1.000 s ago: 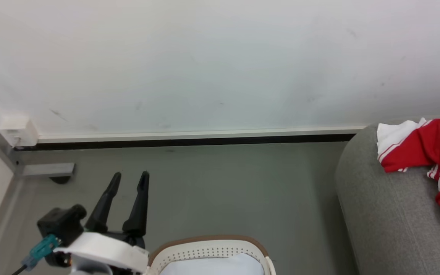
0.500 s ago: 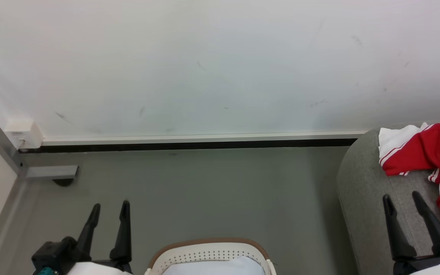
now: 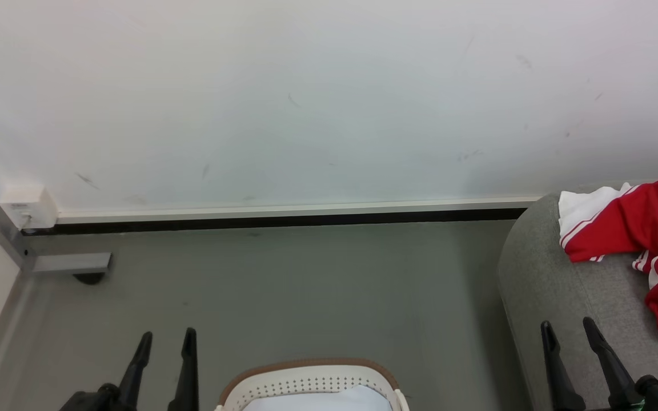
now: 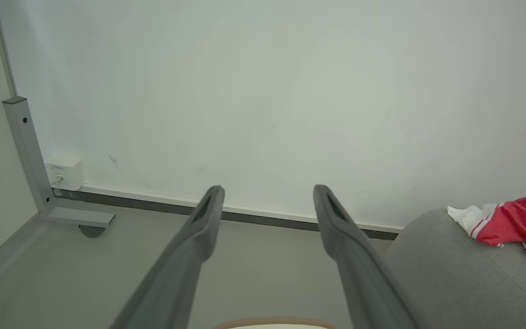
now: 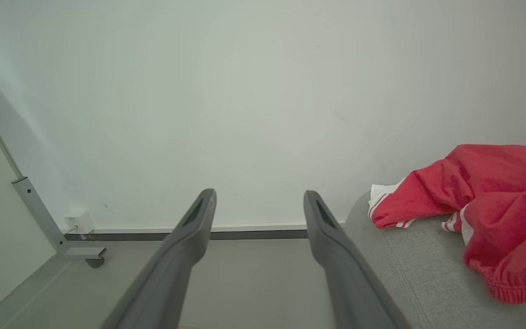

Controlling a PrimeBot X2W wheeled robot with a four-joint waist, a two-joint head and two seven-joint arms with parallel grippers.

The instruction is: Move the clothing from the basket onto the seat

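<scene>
Head view, left jaws and right jaws spread wide, holding nothing, clothing (image 3: 637, 222) on seat (image 3: 534, 274).

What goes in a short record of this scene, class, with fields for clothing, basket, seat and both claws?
item: red and white fabric clothing, crumpled on the seat
destination: large rounded grey woven-fabric seat
container: cream perforated plastic basket with brown rim, on the floor, no red visible inside
left claw: open, empty, beside the basket
right claw: open, empty, seen against the seat
</scene>
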